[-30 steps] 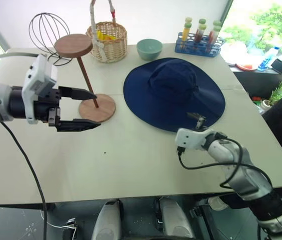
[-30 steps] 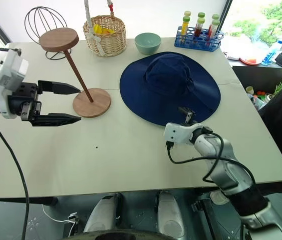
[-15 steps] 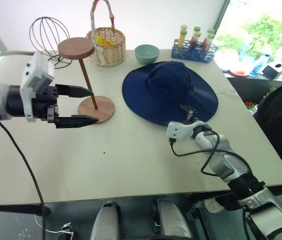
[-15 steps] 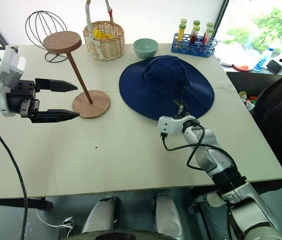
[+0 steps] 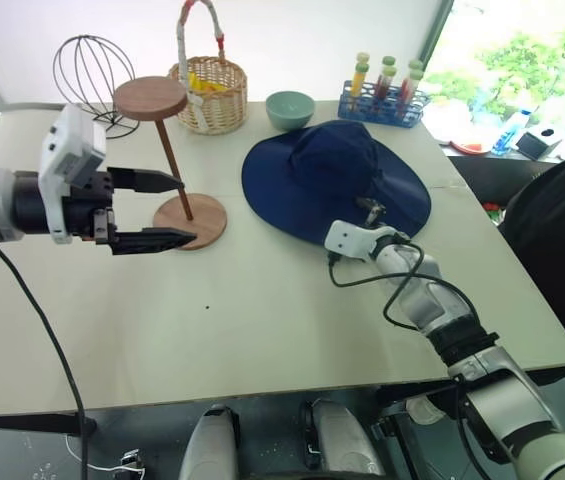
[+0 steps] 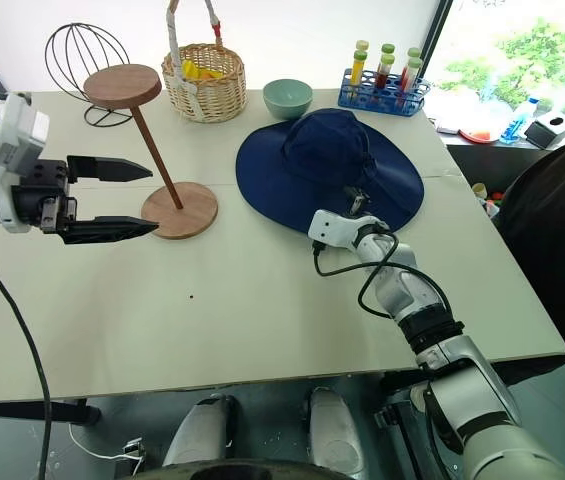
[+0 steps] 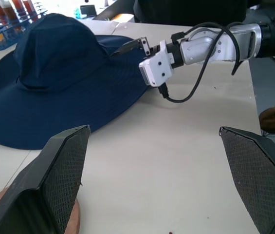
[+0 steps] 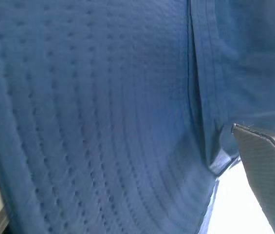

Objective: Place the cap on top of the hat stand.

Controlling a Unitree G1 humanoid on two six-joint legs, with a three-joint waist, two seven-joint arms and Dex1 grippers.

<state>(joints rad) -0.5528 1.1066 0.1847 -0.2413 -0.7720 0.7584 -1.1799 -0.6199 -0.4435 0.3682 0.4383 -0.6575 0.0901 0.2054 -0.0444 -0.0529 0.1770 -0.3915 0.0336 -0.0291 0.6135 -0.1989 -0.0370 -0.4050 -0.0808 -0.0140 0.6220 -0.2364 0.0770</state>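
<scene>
I'm nosing the wide-open, empty right gripper (image 6: 354, 196) onto the cap (image 6: 328, 165) brim; floppy fabric may bunch instead of being pinched. Left gripper (image 6: 127, 199) hanging wide open, empty, near the stand (image 6: 147, 135).

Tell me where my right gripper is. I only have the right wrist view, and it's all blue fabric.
Observer: Your right gripper is at the near edge of the hat's brim. The hat lies flat on the table, crown up, not lifted.
Operator: Where is the hat stand from there?
Observer: The hat stand is upright to the left of the hat, apart from the brim. The left gripper hangs open and empty beside the stand's base.
</scene>
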